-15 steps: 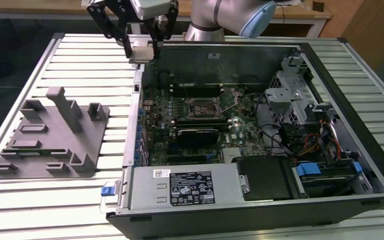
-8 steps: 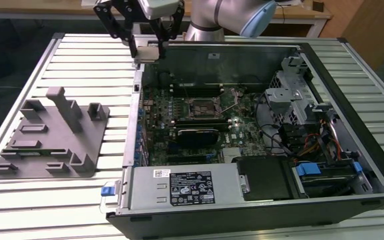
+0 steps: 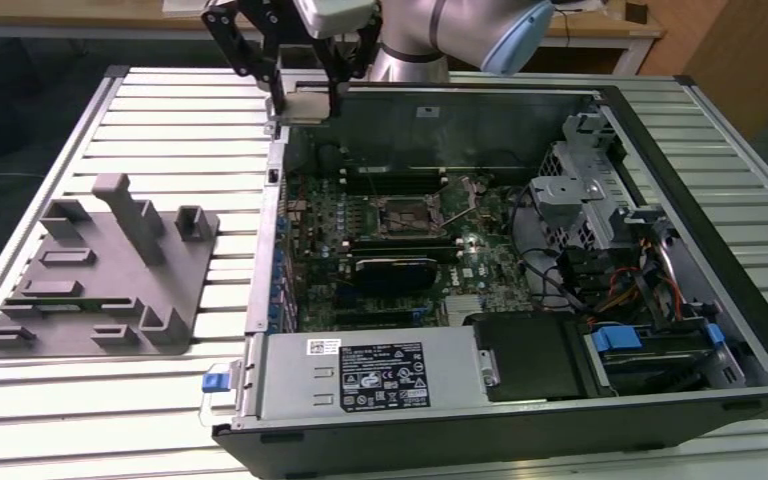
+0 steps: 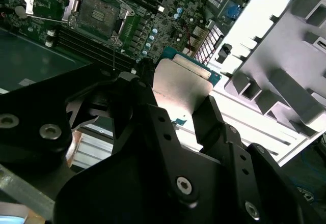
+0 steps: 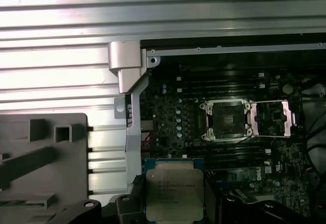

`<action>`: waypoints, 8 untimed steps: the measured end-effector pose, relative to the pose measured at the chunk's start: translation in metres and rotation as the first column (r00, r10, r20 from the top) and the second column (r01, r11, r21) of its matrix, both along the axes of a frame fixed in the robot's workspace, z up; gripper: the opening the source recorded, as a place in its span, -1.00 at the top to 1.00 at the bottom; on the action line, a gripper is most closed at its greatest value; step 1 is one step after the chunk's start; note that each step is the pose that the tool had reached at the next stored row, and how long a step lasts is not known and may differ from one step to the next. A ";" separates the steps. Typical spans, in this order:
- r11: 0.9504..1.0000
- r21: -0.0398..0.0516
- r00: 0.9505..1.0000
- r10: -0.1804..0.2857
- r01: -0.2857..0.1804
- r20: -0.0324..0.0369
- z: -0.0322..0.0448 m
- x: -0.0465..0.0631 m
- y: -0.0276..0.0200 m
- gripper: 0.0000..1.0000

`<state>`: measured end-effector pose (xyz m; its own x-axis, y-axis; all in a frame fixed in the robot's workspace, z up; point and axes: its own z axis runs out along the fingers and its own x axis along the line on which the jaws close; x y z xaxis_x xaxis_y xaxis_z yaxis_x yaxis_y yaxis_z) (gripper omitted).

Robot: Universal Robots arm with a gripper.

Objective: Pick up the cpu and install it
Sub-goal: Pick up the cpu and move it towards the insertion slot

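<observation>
Above the open case (image 3: 518,435), the hand (image 4: 178,109) holds the cpu (image 5: 170,193) silver-side up.

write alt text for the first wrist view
A flat square silver-topped cpu is gripped in the black pincer. Beyond it lies an open computer case, its black motherboard socket empty with the metal frame flipped open.

silver cpu (image 5: 169,195), black gripper (image 4: 175,114)
</observation>
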<state>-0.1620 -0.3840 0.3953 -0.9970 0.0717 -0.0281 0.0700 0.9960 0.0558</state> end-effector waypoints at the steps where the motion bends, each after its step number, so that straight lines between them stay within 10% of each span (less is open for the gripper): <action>1: 1.000 0.000 1.000 0.000 0.000 0.000 0.0000 0.001 0.0001 -0.09; 8: 1.000 0.000 1.000 0.000 0.000 0.000 0.0000 0.011 0.0009 -0.09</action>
<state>-0.1513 -0.3831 0.3953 -0.9970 0.0716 -0.0280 0.0699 0.9960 0.0558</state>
